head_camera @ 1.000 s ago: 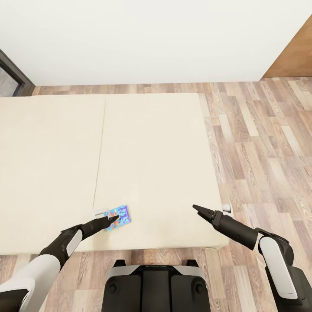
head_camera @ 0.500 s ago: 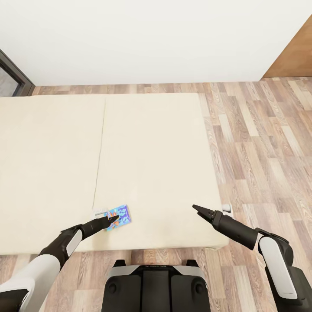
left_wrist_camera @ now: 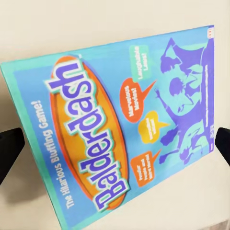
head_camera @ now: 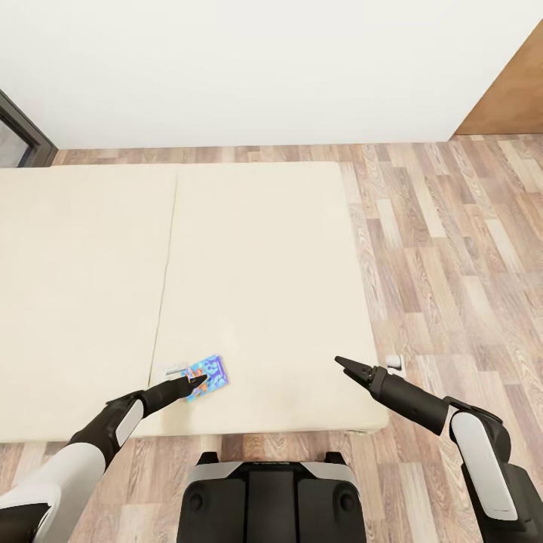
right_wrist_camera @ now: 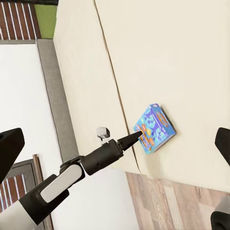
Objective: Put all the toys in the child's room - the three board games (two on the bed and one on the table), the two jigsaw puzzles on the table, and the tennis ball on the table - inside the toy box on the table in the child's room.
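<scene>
Plain white wall (head_camera: 249, 68) along the far side. Wood-plank floor (head_camera: 452, 249) in mixed brown and grey tones, running right of the bed (head_camera: 256, 264). Beige mattress with one lengthwise seam. Dark door or window frame (head_camera: 19, 132) far left; brown wooden panel (head_camera: 513, 90) far right. Light even, soft.

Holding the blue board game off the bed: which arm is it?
Left. The left gripper holds the blue board game above the bed; the right gripper sits well off to the side.
</scene>
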Robot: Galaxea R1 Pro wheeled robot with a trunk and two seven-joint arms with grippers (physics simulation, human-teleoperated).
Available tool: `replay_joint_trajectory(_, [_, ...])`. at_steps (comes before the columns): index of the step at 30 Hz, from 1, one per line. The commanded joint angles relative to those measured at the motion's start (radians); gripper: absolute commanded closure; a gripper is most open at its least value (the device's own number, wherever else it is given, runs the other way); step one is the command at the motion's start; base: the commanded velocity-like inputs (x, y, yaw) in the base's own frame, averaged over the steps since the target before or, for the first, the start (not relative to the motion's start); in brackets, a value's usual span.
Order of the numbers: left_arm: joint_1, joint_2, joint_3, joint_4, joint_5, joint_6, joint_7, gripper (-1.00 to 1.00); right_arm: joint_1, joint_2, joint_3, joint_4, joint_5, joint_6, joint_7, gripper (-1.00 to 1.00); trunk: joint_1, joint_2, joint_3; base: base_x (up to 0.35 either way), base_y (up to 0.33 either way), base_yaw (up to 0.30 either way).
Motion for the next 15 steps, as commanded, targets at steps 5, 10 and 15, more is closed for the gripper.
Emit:
replay_joint_trajectory(5, [0.000, 0.000, 0.004, 0.000, 0.008, 0.010, -0.003, -1.00, -0.001, 0.000, -0.001, 0.000, 0.006, 0.005, 0.007, -1.00, 0.001, -0.001, -0.001, 0.003, -0.005, 0.000])
replay_joint_trajectory(10, [0.000, 0.000, 0.004, -0.001, 0.008, 0.010, -0.003, -1.00, -0.001, 0.001, -0.001, 0.000, 0.006, 0.005, 0.007, -1.00, 0.001, -0.001, -0.001, 0.058, -0.103, 0.000])
replay_joint_trajectory(15, [0.000, 0.000, 0.004, -0.008, 0.008, 0.010, -0.004, -1.00, -0.001, 0.001, -0.001, 0.000, 0.006, 0.005, 0.007, -1.00, 0.001, -0.001, -0.001, 0.035, -0.075, 0.000])
